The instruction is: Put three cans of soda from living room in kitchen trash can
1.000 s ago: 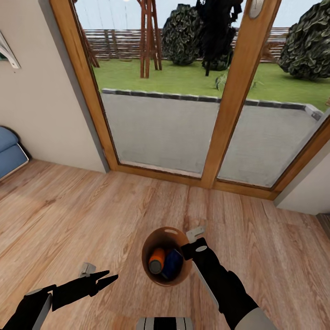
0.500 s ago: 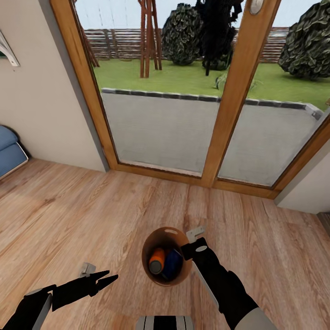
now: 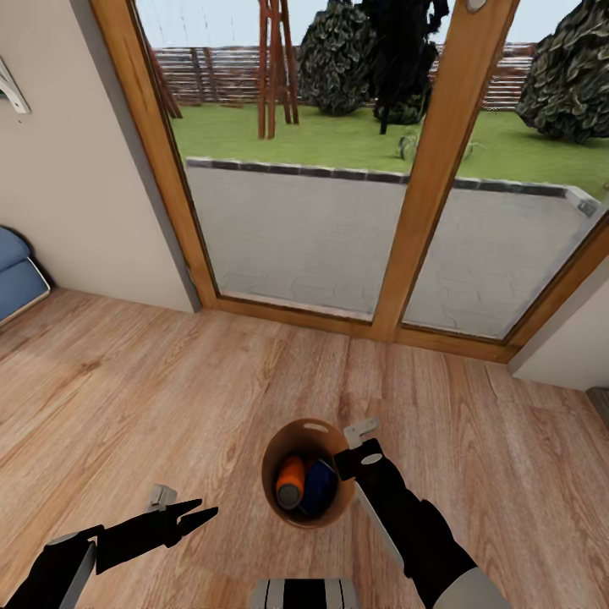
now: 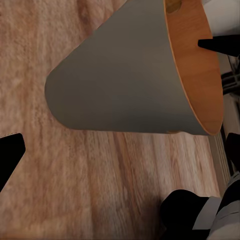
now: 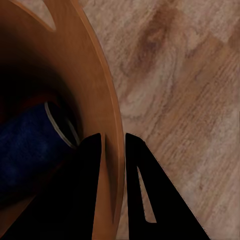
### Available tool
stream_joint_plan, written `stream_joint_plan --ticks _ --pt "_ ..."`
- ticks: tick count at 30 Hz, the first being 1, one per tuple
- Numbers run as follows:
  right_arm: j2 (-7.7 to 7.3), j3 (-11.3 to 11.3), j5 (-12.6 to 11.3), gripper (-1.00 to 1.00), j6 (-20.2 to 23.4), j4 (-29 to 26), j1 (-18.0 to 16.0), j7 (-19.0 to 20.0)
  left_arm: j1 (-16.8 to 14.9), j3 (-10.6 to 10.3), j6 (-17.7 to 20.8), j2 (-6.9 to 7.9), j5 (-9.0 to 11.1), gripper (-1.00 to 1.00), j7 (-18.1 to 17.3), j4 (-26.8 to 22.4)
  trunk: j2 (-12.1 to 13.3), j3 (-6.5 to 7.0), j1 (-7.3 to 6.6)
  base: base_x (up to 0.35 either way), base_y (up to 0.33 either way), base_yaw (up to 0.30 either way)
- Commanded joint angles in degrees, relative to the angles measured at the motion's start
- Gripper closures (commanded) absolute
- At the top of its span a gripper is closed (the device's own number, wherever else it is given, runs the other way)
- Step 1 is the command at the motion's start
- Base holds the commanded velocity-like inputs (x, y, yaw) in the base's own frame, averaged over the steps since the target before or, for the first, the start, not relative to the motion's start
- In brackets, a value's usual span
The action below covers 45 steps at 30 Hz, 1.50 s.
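The tan-brown tash can (image 3: 269, 474) hangs just above the wood floor in front of me. My right gripper (image 3: 342, 462) is shut on its rim, one finger inside and one outside, as the right wrist view shows (image 5: 112, 145). Inside lie an orange-red can of soda (image 3: 290, 482) and a dark blue can of soda (image 3: 319, 488), the blue one also in the right wrist view (image 5: 30, 145). What lies beneath them is hidden. My left gripper (image 3: 203, 512) is open and holds nothing, low at the left, its camera facing the bin's outer wall (image 4: 120, 75).
Wood-framed glass doors (image 3: 419, 220) stand straight ahead, with a patio and lawn behind. A pale wall (image 3: 68, 186) is at the left, with a blue sofa corner (image 3: 15, 275) at its foot. Light plank floor (image 3: 169, 389) lies between me and the doors.
The whole picture has shifted slightly, so the camera moved. The bin, the cans and both grippers keep their places relative to me.
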Motion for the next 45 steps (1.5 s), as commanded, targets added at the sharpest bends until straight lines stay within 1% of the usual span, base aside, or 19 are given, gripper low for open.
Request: stream_joint_plan --ticks 1,6,11,17,22,36,39,40,45 --pt "0.02 0.0 -0.3 1.00 -0.1 0.0 0.0 0.3 0.0 0.0 0.0 0.00 0.0 -1.00 0.0 0.0 0.0 0.00 -0.01 0.000 0.000 0.000" --pt "0.02 0.0 -0.3 1.00 -0.1 0.0 0.0 0.4 0.0 0.0 0.0 0.00 0.0 -1.00 0.0 0.0 0.0 0.00 -0.01 0.000 0.000 0.000" --pt "0.02 0.0 -0.3 1.00 -0.1 0.0 0.0 0.4 0.0 0.0 0.0 0.00 0.0 -1.00 0.0 0.0 -0.1 -1.11 0.12 0.000 0.000 0.000" --pt "0.02 0.0 -0.3 1.00 -0.1 0.0 0.0 0.4 0.0 0.0 0.0 0.00 0.0 -1.00 0.0 0.0 -0.1 -1.11 0.12 0.000 0.000 0.000" --pt "0.02 0.0 -0.3 1.00 -0.1 0.0 0.0 0.4 0.0 0.0 0.0 0.00 0.0 -1.00 0.0 0.0 -0.1 -2.22 0.25 0.000 0.000 0.000" --pt "0.02 0.0 -0.3 1.00 -0.1 -0.1 0.0 0.4 0.0 0.0 0.0 0.00 0.0 -1.00 0.0 0.0 -0.1 -2.22 0.25 0.000 0.000 0.000" --pt "0.02 0.1 -0.3 1.00 -0.1 -1.6 0.0 0.4 0.0 0.0 0.0 0.00 0.0 -1.00 0.0 0.0 -0.1 -2.22 0.25 0.000 0.000 0.000" --pt "0.02 0.6 -0.3 1.00 -0.1 -2.5 0.0 0.3 0.0 0.0 0.0 0.00 0.0 -1.00 0.0 0.0 -0.1 -2.22 0.25 0.000 0.000 0.000" --pt "0.02 3.0 -0.3 1.00 -0.1 -3.1 0.0 0.3 0.0 0.0 0.0 0.00 0.0 -1.00 0.0 0.0 -0.1 -2.22 0.25 0.000 0.000 0.000"
